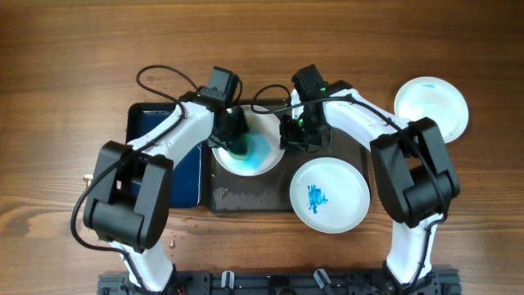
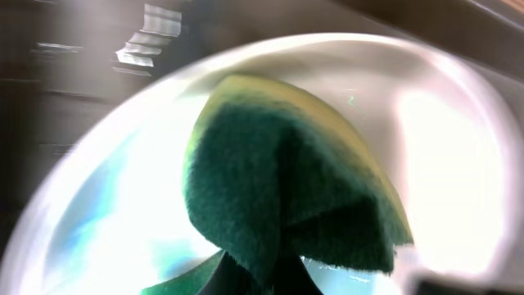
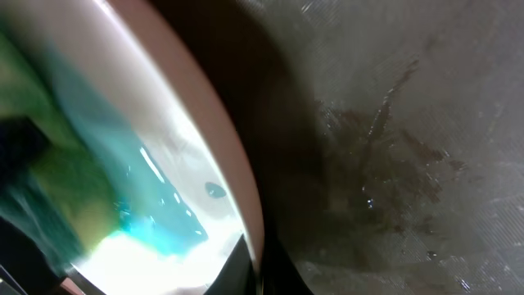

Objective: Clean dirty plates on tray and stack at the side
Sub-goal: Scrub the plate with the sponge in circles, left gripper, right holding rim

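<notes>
- Narrow dark blue tray (image 1: 187, 176) lies just left of the large dark grey rectangular tray (image 1: 246, 198), on the brown wood-grain counter (image 1: 65, 57).
- Round white shallow plate with a teal-blue smear (image 1: 266, 160) sits on the grey tray's left half. Paint is wet and spread, so scrubbing is judged under way.
- White plate with a blue paint blot (image 1: 330, 195) overhangs the tray's lower right rim. Judged not yet cleaned.
- White plate with a pale blue wash (image 1: 431, 106) lies off the tray on bare counter, far right. Judged done: one of three, no stack yet.
- Left pincer (image 1: 237, 146) is clamped on a folded green scouring sponge (image 2: 278, 180), pressed to the smeared plate.
- Right pincer (image 1: 299, 135) appears nipped onto that plate's right rim, apparently steadying it. Wrist view is blurred.
</notes>
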`<action>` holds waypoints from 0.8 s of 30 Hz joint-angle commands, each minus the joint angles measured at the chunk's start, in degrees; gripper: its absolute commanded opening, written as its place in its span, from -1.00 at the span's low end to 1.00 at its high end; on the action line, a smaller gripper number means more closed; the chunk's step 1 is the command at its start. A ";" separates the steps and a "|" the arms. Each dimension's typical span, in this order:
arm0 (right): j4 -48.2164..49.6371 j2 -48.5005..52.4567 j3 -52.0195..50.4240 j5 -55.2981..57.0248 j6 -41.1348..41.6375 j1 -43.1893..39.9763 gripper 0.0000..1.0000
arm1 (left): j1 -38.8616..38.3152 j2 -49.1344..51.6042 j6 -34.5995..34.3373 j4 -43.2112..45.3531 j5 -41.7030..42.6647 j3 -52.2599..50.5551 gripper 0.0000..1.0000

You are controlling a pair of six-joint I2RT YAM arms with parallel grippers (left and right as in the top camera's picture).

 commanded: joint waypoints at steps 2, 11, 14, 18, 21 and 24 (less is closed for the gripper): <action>-0.70 2.69 -0.74 4.09 -0.63 0.28 -0.91 | -3.72 0.42 3.17 1.27 14.82 -0.31 -0.92; -1.22 2.69 -0.74 4.07 -0.63 0.28 -0.91 | -0.39 3.26 3.04 -4.61 9.16 -0.37 -0.92; -1.25 2.69 -0.74 4.07 -0.61 0.28 -0.91 | 3.96 6.47 5.97 -4.59 7.48 -0.37 -0.92; -1.25 2.69 -0.74 4.07 -0.59 0.28 -0.91 | 7.67 6.51 2.21 -7.63 -10.69 -0.35 -0.92; -1.22 2.69 -0.74 4.07 -0.61 0.28 -0.91 | 8.35 6.51 0.76 -9.86 -19.67 -0.35 -0.92; -1.20 2.69 -0.74 4.07 -0.61 0.28 -0.91 | 8.22 6.51 -3.37 -13.40 -23.12 -0.35 -0.92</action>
